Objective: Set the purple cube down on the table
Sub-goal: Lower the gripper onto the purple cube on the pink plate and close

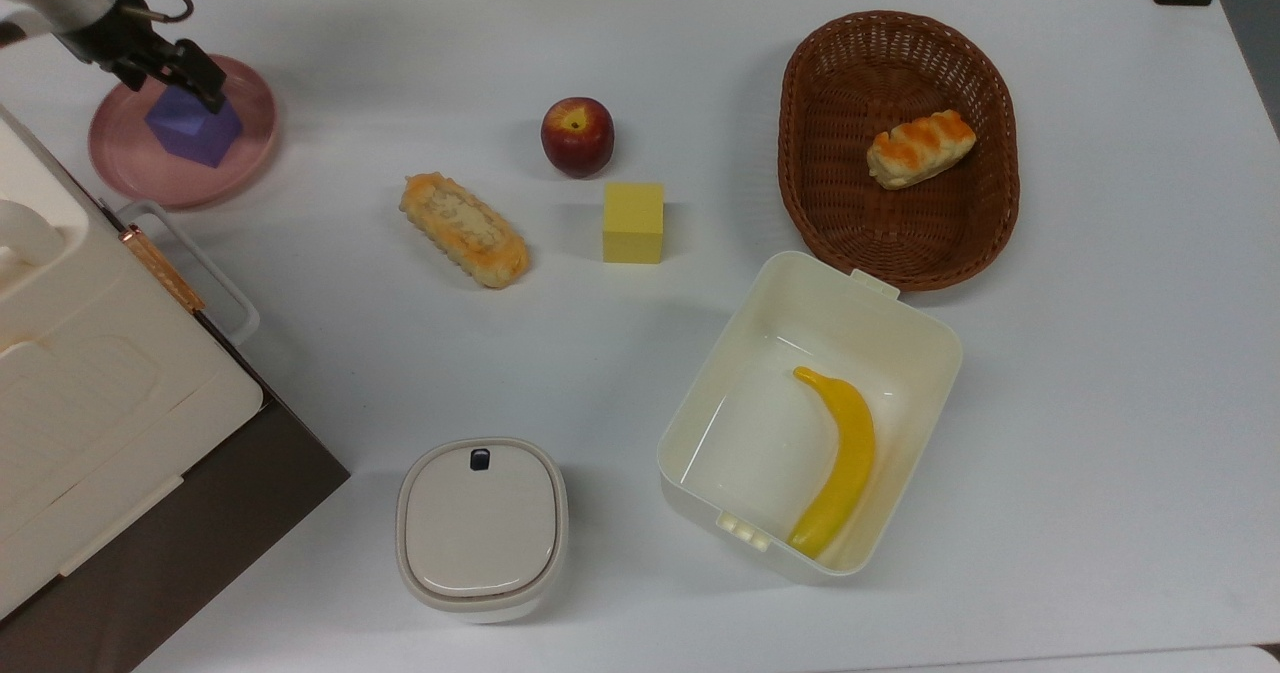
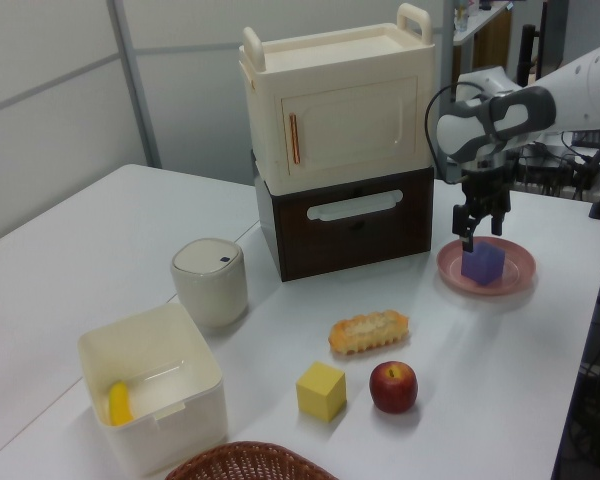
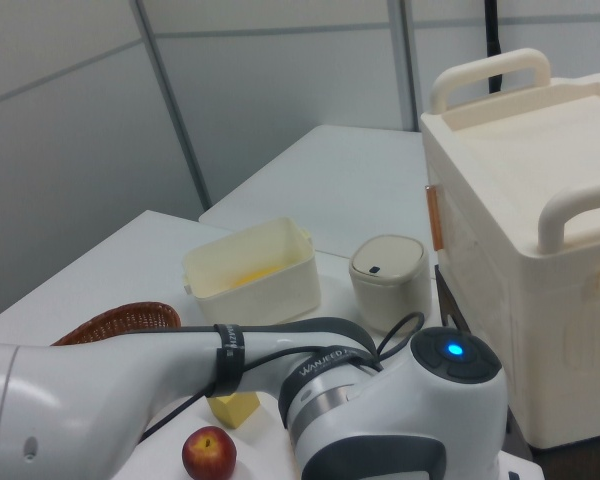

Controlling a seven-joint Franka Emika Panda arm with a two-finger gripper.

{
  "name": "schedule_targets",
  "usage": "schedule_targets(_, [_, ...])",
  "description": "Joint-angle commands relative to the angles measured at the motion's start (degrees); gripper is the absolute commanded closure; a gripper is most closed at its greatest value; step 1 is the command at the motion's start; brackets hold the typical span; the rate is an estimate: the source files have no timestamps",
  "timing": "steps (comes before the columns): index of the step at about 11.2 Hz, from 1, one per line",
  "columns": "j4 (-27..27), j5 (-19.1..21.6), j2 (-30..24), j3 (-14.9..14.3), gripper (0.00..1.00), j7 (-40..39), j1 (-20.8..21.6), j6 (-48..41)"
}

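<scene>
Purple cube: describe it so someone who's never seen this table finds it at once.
Start at the cream-and-brown cabinet; beside it on the table lies a round pink plate. The purple cube sits on that plate, with the gripper right above it. It is the same size as the yellow cube, but that one sits by the apple.

The gripper (image 1: 190, 73) covers the upper corner of the purple cube (image 1: 195, 128) in the top view. Its fingers stand wide open. In the left view the basket (image 2: 250, 462) in front of the yellow cube (image 2: 321, 391) is cut by the bottom edge. In the right view the arm (image 3: 280, 400) hides the table beside the apple (image 3: 209, 453).
</scene>
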Motion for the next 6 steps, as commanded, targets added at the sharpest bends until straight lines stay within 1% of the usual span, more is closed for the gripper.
schedule_targets(1, [-1.85, 0.00, 1.34, -0.09, 0.00, 0.84, 1.09, 4.00])
schedule_targets(4, [-2.21, -1.58, 1.52, -0.09, 0.00, 0.49, 1.09, 4.81])
schedule_targets(5, [-2.64, -1.93, 1.78, -0.09, 0.03, 0.31, 1.09, 4.90])
schedule_targets(6, [-2.73, -2.72, 1.95, -0.09, 0.21, 0.14, 1.09, 4.98])
